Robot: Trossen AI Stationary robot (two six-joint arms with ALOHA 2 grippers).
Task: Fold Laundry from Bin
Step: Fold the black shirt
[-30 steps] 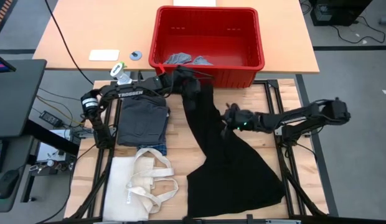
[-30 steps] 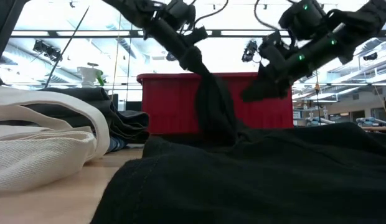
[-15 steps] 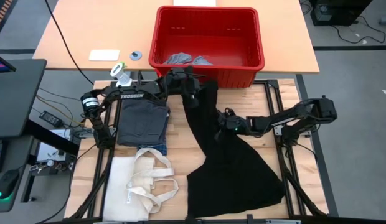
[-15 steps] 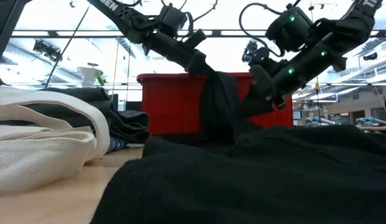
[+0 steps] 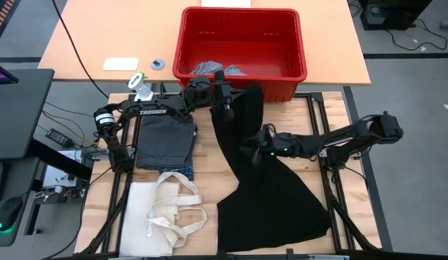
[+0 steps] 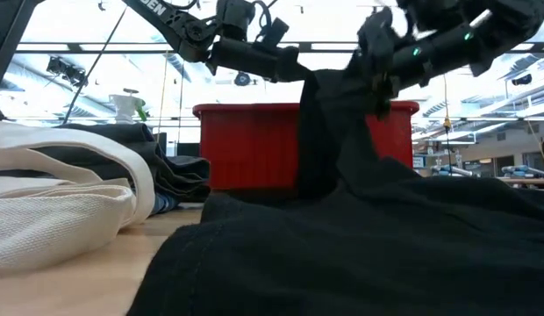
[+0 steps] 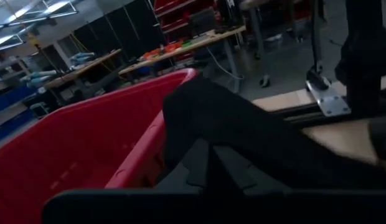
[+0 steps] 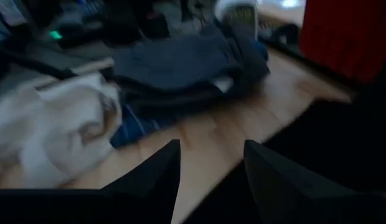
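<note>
The left gripper [image 5: 225, 92] is clamped tight on the upper edge of the large black piece [image 5: 271, 184], lifted beside the front wall of the bin [image 5: 242, 79]; its fingertips are buried in cloth. The right gripper [image 5: 254, 148] stands half open over the black piece's middle; whether it pinches fabric cannot be told. "TROSSEN" is readable on the left arm. Two light grey pieces [image 5: 217, 69] lie in the bin. One folded dark grey piece [image 5: 164, 139] rests on the table, beside one tote bag [image 5: 165, 209].
</note>
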